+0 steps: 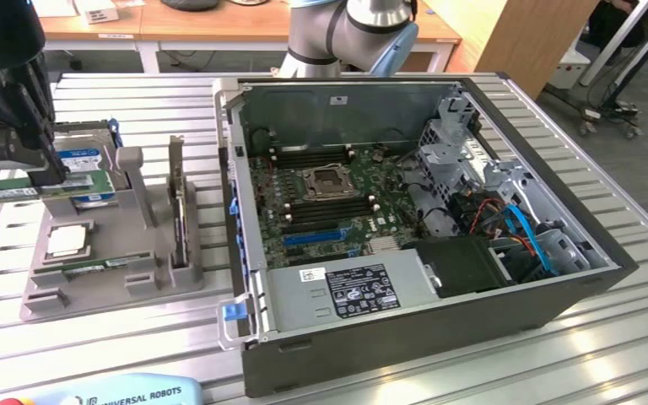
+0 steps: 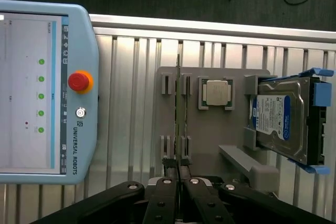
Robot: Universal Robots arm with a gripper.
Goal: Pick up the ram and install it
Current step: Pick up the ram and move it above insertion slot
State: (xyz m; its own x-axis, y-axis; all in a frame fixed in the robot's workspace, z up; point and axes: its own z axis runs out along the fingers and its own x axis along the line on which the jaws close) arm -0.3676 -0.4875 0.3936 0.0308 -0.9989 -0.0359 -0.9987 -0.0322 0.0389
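Slats of pale metal form the table (image 1: 594, 354) in the exterior view, where an open computer case (image 1: 414, 342) lies with its motherboard (image 1: 336, 211) facing up and a labelled power supply (image 1: 347, 291) along its near wall. At the exterior view's left stands a grey holder (image 1: 110, 283) carrying a square CPU (image 1: 65, 242) and, behind it, a hard drive (image 1: 82, 164) with a blue label. The gripper (image 1: 45, 179) hangs above that holder, closed on the ram (image 1: 3, 193), which shows as a long green strip held level, clear of the holder and well apart from the case. The arm's base (image 1: 347, 34) rises behind the case, and a teach pendant (image 1: 99, 392) lies at the near edge. In the wrist view the ram (image 2: 179, 114) is seen edge-on as a thin line running out from the gripper (image 2: 179, 174), whose black fingers (image 2: 167, 192) press narrowly against either face of it. Beneath lie the holder (image 2: 210, 140) with its paired slots, the CPU (image 2: 216, 93), the hard drive (image 2: 278, 121) in blue rails, and the pendant (image 2: 47, 93) with its red button (image 2: 79, 81).
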